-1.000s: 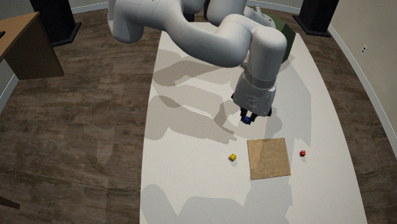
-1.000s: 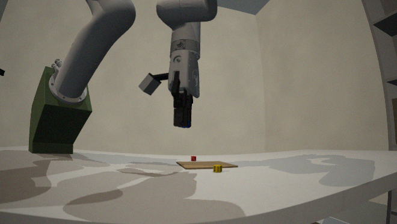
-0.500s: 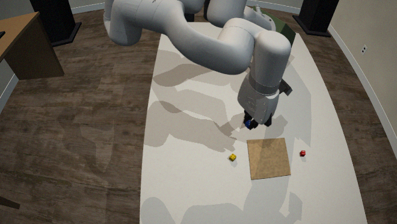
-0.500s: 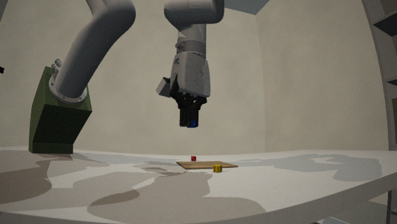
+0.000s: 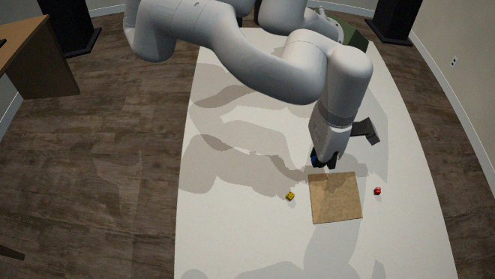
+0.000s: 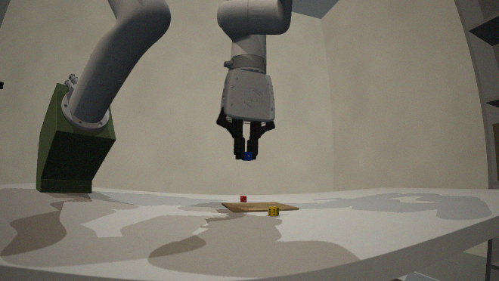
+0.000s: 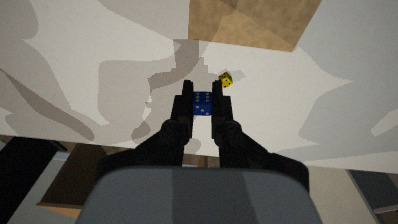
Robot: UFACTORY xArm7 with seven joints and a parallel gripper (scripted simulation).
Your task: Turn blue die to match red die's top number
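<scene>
My gripper [image 5: 322, 163] [image 6: 247, 155] [image 7: 202, 92] is shut on the blue die [image 5: 313, 160] [image 6: 248, 155] [image 7: 202, 104] and holds it high above the white table. The face toward the wrist camera shows several white pips. The brown mat [image 5: 335, 196] [image 6: 257, 206] [image 7: 260, 22] lies flat on the table, bare, below and just in front of the gripper. The red die [image 5: 377, 191] [image 6: 243, 199] lies on the table to the right of the mat in the top view. Its top number is too small to read.
A yellow die [image 5: 289, 196] [image 6: 274, 211] [image 7: 226, 80] lies on the table just off the mat's left edge. The arm's green base [image 6: 72, 143] stands at the far end of the table. The table's edges drop to a wooden floor.
</scene>
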